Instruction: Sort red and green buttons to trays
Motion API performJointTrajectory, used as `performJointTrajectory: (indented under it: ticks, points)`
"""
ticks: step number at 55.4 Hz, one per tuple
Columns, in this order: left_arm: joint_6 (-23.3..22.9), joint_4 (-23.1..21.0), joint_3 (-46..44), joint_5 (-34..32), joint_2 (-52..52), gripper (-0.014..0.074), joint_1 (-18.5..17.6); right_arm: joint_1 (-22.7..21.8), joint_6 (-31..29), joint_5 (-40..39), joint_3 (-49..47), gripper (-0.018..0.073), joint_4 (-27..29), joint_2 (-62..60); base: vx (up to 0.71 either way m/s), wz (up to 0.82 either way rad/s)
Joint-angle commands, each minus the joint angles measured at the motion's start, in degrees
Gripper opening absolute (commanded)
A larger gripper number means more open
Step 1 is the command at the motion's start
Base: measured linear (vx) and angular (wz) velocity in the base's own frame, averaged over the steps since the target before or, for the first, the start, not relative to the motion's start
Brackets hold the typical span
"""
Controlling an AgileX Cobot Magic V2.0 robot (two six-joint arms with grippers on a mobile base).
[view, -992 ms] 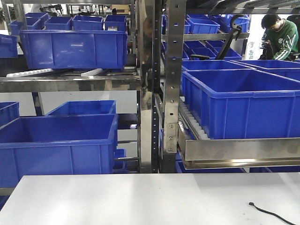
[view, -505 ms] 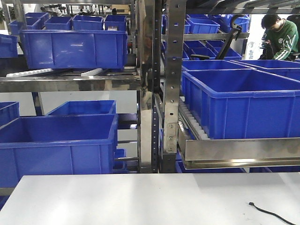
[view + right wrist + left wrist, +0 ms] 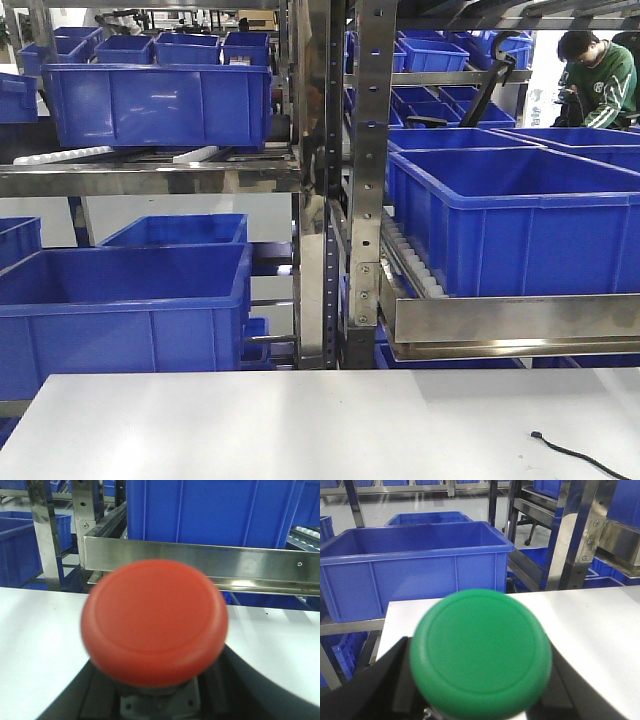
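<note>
While crates (image 3: 500, 215) stand behind, green button (image 3: 480, 652) and red button (image 3: 154, 622) block views.

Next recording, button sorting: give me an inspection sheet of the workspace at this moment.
Surface: white table, with only a cable on it in the front view.
Job's things: green button fills the left wrist view, red button fills the right wrist view; trays, nothing seen.
Clutter: nothing seen.
Grippers: left gripper flanks the green button with dark fingers; right gripper sits under the red button. The caps hide the jaws, so the grip cannot be told.
Cables: thin black cable on the table's near right part.
Surroundings: steel rack holding blue crates; person in green far right.
</note>
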Motion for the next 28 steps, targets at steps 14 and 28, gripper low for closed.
performJointTrajectory:
  ticks: [14,28]
  points:
    - [-0.52,0.21,-1.39,-4.59,-0.05,-0.0001,-0.54,-0.13,0.00,-4.66,-1.70,-0.0009,-0.55,0.65,0.00,0.00]
    - [-0.52,0.21,-1.39,-4.59,-0.05,-0.0001,-0.54,-0.13,0.00,-4.66,-1.70,-0.0009,-0.55,0.65,0.00,0.00]
